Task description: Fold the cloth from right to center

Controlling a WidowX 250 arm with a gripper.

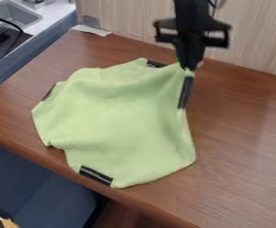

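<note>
Hand [190, 68] pinches green cloth [119, 118] at its upper-right corner.

The black arm [189, 13] hangs from the top edge, its fingers [189, 57] pointing down, closed together

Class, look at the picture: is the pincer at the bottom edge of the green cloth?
No, the pincer is at the upper right corner of the green cloth.
</note>
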